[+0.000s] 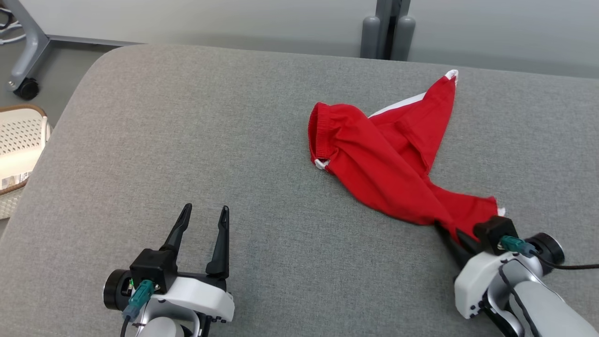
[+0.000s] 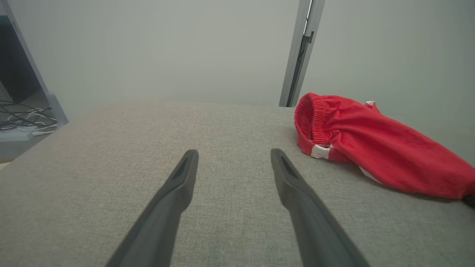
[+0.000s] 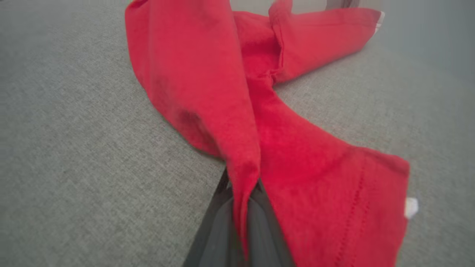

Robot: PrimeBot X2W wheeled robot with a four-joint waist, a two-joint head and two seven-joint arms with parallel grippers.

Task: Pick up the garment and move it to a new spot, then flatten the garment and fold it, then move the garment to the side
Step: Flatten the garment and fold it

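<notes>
While the right pincer (image 3: pixel 240 185) clenches the garment (image 1: pixel 388 159) and the left pincer (image 1: pixel 206 209) gapes, pickup begins; lifting clear likely follows.

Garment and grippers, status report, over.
Right gripper shut on red garment, near edge. Left gripper open, clear of it. Lies crumpled on grey surface. White basket off left edge, no obstruction.
</notes>
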